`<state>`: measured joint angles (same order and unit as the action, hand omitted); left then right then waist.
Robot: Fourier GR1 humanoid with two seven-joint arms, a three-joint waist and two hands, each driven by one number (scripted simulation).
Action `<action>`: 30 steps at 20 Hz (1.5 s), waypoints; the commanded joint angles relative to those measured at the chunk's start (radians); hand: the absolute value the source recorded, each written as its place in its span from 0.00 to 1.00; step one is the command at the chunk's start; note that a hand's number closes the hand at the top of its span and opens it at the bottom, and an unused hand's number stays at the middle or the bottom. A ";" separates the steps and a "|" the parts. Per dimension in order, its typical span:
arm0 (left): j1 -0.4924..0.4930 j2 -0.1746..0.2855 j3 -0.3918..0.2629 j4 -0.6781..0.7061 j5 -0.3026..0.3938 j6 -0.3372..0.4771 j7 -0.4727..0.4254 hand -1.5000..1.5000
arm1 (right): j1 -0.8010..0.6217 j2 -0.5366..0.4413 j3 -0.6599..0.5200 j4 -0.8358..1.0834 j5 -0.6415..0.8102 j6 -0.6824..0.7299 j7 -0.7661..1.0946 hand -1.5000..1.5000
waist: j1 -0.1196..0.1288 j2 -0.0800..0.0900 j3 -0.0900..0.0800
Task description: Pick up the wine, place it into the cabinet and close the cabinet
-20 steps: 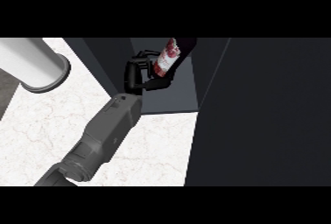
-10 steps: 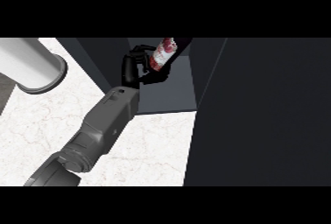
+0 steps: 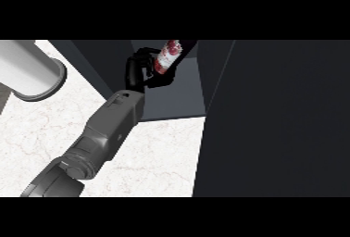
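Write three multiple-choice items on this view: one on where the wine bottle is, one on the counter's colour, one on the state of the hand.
1. Where is the wine bottle?
A. Lying on a plate
B. Inside the cabinet opening, in the left hand
C. Standing in a sink

2. What colour is the counter?
A. White with faint veins
B. Green
C. Plain black

3. How is the left hand?
A. Flat and open, touching nothing
B. Curled into a fist that holds nothing
C. Curled round the wine bottle

Answers:
1 B: the red-and-white labelled bottle shows against the cabinet's dark interior, above its floor.
2 A: the surface beside the forearm is pale and marbled.
3 C: black fingers wrap the bottle's body.
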<state>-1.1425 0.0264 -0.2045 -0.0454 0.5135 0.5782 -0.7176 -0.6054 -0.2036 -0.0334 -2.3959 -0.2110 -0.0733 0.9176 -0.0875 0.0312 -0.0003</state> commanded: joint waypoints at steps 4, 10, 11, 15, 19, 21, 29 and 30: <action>0.000 -0.023 0.037 0.011 0.028 0.013 0.026 1.00 | 0.018 0.010 -0.013 -0.038 -0.044 0.012 -0.011 0.00 | -0.017 0.009 -0.001; 0.096 -0.024 0.116 -0.034 0.101 -0.155 -0.035 1.00 | 0.029 0.009 -0.003 -0.053 -0.047 0.014 0.013 0.00 | -0.015 0.008 -0.002; 0.079 -0.026 0.107 -0.028 0.093 -0.180 -0.007 1.00 | -0.011 0.023 0.014 -0.016 -0.007 -0.010 0.003 0.00 | -0.014 0.011 -0.004; 0.121 -0.026 0.143 -0.037 0.136 -0.212 -0.011 1.00 | 0.005 0.013 -0.002 -0.068 -0.052 0.002 0.037 0.00 | -0.051 0.006 -0.003; 0.166 -0.026 0.132 -0.037 0.136 -0.274 -0.033 1.00 | -0.022 0.031 0.014 -0.023 -0.035 -0.005 0.015 0.00 | -0.038 0.006 -0.004; 0.187 -0.026 0.130 -0.044 0.146 -0.264 -0.064 1.00 | -0.032 0.031 0.022 -0.029 -0.052 0.000 0.025 0.00 | -0.054 0.005 -0.004; 0.208 -0.026 0.111 -0.036 0.177 -0.291 -0.008 1.00 | -0.009 0.040 0.011 0.017 -0.042 0.028 -0.042 0.00 | -0.074 0.009 -0.003; 0.248 -0.026 0.101 -0.043 0.175 -0.313 -0.047 1.00 | -0.026 0.049 0.026 0.002 -0.047 0.008 -0.008 0.00 | -0.087 0.007 -0.005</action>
<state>-0.9307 0.0002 -0.0880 -0.0856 0.6808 0.2802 -0.7501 -0.6214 -0.1596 -0.0068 -2.3852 -0.2318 -0.0599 0.8981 -0.1582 0.0384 -0.0043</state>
